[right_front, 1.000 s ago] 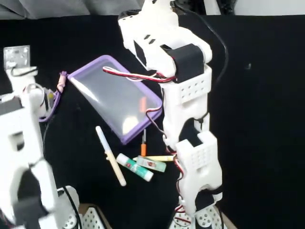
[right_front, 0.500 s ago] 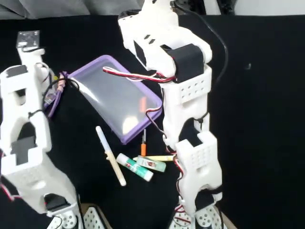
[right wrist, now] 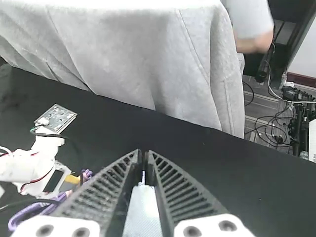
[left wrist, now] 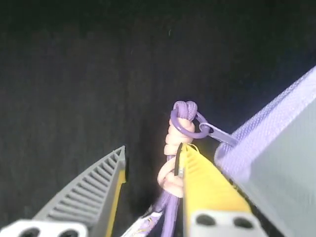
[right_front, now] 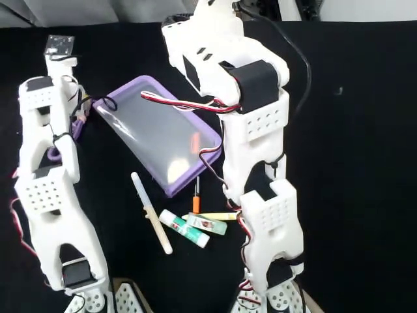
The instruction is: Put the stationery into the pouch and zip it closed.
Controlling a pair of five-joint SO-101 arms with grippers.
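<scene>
the purple pouch with clear plastic front (right_front: 159, 134) is lying on the black table (right_front: 352, 163). the white pen (right_front: 151, 213) and white-green tube (right_front: 186, 228) are lying beside it, so packing and zipping are both waiting. the left jaws are standing released around its purple zip cord (left wrist: 178, 133), the right jaws clenched.

Purple pouch (right_front: 156, 134) on table (right_front: 352, 163), stationery (right_front: 186, 227) beside it; L arm (right_front: 45, 189) by pouch, R arm (right_front: 257, 130) overlapping.
</scene>
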